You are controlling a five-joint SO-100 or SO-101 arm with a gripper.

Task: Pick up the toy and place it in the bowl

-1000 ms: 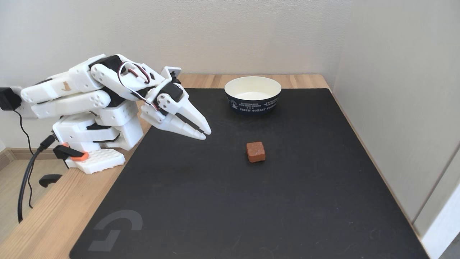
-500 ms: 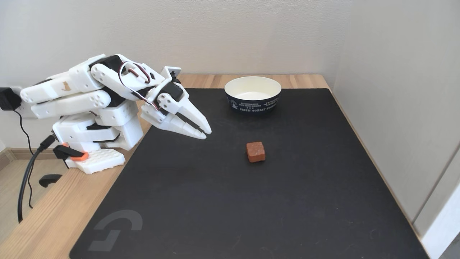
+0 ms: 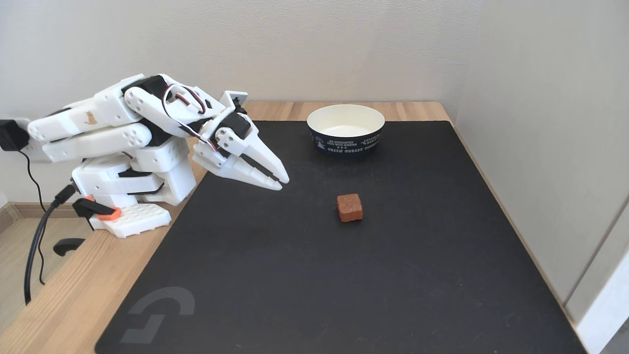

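A black mat (image 3: 344, 275) covers most of a light wooden table (image 3: 64, 300), reaching from the twelve o'clock side down past the six o'clock edge of the fixed view. A grey logo (image 3: 157, 312) is printed on the mat toward seven o'clock. Bare wood shows along the nine o'clock side and in a strip at twelve o'clock. A black cable (image 3: 34, 246) hangs off the table edge at about eight o'clock, and a black plug (image 3: 7, 135) sits against the pale wall (image 3: 314, 44) at nine o'clock. A second wall panel (image 3: 550, 123) stands along the three o'clock side.
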